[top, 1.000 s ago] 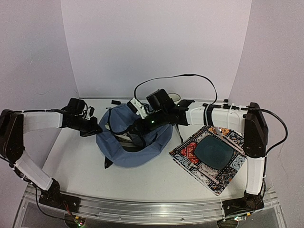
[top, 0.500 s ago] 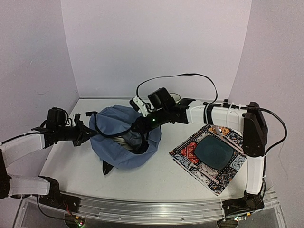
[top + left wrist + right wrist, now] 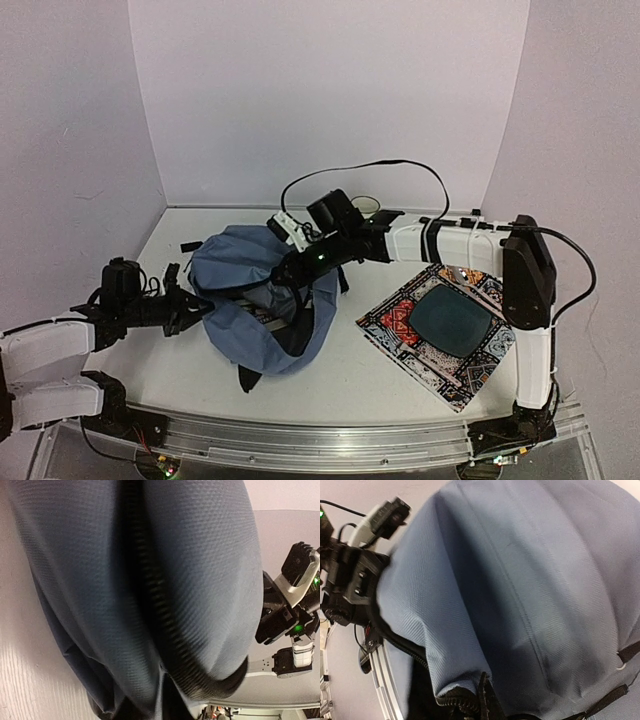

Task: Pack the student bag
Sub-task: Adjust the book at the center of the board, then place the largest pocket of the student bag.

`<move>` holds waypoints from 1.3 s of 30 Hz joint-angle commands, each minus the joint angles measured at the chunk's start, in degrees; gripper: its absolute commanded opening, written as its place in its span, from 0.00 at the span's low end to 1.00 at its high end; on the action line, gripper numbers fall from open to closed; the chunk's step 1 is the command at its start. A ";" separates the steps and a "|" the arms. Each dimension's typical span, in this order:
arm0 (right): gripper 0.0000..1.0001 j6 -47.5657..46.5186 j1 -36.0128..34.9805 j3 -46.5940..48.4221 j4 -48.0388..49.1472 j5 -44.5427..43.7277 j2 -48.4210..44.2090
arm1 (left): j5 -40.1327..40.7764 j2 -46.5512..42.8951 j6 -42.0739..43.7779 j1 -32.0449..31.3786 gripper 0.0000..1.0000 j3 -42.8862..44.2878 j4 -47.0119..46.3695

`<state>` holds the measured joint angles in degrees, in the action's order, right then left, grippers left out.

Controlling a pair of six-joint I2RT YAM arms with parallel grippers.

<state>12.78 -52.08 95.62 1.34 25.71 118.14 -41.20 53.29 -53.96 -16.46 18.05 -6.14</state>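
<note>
Nearest, along the front edge, a ribbed aluminium rail [image 3: 330,438] carrying both arm bases. Beyond it, a plain white tabletop [image 3: 340,375]. Left of middle, the left gripper [image 3: 195,302] low over that surface, tips against the left flank of the large slate-blue soft fabric backpack [image 3: 235,262]; closed, fingertips at the bottom edge of its own wrist view. Slumped mid-table, that backpack, dark lining showing at its mouth. To its right, flat on the table, a patterned square cloth mat [image 3: 478,378] bearing a dark teal rounded plate [image 3: 450,322]. Reaching in from the right, the right gripper [image 3: 285,278], pinched closed at the bag's upper rim; any catch on cloth unclear. Farthest back, pale lilac walls [image 3: 330,90] on three sides.
</note>
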 commanded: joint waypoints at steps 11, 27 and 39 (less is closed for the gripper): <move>0.12 -6.32 -0.76 -7.99 -9.94 7.09 -8.64 | 14.77 -6.01 16.48 -0.52 0.71 13.02 24.42; 0.38 -1.24 2.78 -7.83 -14.47 -10.50 -12.42 | 37.19 -6.63 25.56 -0.51 0.92 31.60 39.53; 0.37 3.64 8.13 -3.20 -11.38 -6.61 -0.93 | 30.34 13.84 30.26 -7.44 0.92 40.52 36.19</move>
<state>14.86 -44.61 89.52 -10.32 17.13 113.94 -9.39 63.82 -26.36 -20.78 53.45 32.01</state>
